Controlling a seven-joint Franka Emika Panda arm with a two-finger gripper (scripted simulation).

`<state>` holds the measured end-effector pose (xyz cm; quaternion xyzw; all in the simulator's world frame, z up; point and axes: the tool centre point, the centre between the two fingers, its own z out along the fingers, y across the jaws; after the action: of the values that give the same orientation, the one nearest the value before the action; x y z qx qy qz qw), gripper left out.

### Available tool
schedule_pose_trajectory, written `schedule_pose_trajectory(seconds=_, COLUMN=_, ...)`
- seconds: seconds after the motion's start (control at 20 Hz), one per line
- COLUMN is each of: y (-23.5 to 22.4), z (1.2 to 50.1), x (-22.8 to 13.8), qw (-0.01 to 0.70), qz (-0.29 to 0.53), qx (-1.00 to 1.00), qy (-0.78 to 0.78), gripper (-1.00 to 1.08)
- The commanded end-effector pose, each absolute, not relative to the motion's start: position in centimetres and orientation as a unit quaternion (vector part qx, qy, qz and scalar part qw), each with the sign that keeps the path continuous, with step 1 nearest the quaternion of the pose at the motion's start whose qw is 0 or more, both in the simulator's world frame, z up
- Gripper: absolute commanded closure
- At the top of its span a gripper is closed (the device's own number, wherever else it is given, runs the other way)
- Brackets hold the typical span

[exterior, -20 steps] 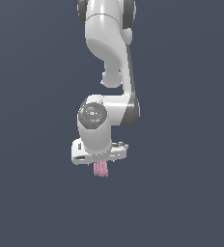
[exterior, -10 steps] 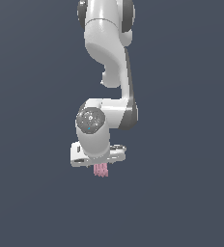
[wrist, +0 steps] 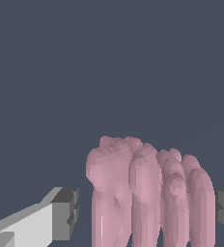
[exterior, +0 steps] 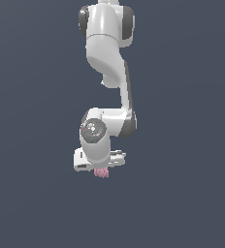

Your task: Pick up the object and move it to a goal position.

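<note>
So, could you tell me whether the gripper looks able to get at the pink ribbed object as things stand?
Probably yes: the pink ribbed object already sits between the fingers of the gripper, with nothing else around it. Whether the pads actually press on it cannot be told, since a gap shows on one side.

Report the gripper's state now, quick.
Gripper: open around the small pale pink ribbed object, which stands between its fingers.
</note>
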<state>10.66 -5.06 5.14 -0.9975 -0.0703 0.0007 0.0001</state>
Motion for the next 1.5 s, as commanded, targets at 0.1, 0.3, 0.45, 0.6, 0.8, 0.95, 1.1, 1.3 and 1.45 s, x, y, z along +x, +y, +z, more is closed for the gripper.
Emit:
schedule_pose_trajectory(seconds=0.1, y=-5.1, z=4.3, x=10.8, qw=0.0, qz=0.0, qx=-0.998, qy=-0.07, gripper=-0.92)
schedule_pose_trajectory(seconds=0.3, y=-5.1, z=4.4, x=10.8, qw=0.0, qz=0.0, qx=-0.998, qy=-0.07, gripper=1.08)
schedule_pose_trajectory(seconds=0.45, y=-5.1, z=4.4, x=10.8, qw=0.0, qz=0.0, qx=-0.998, qy=-0.07, gripper=1.08)
schedule_pose_trajectory(seconds=0.6, y=-5.1, z=4.4, x=10.8, qw=0.0, qz=0.0, qx=-0.998, qy=-0.07, gripper=1.08)
schedule_pose_trajectory(seconds=0.8, y=-5.1, z=4.4, x=10.8, qw=0.0, qz=0.0, qx=-0.998, qy=-0.07, gripper=1.08)
schedule_pose_trajectory(seconds=0.95, y=-4.9, z=4.4, x=10.7, qw=0.0, qz=0.0, qx=-0.998, qy=-0.07, gripper=1.08)
schedule_pose_trajectory(seconds=1.1, y=-4.4, z=4.5, x=10.5, qw=0.0, qz=0.0, qx=-0.998, qy=-0.07, gripper=1.08)
schedule_pose_trajectory(seconds=1.3, y=-3.1, z=4.5, x=9.8, qw=0.0, qz=0.0, qx=-0.998, qy=-0.07, gripper=1.08)
schedule_pose_trajectory(seconds=1.45, y=-1.5, z=4.5, x=9.0, qw=0.0, qz=0.0, qx=-0.998, qy=-0.07, gripper=1.08)
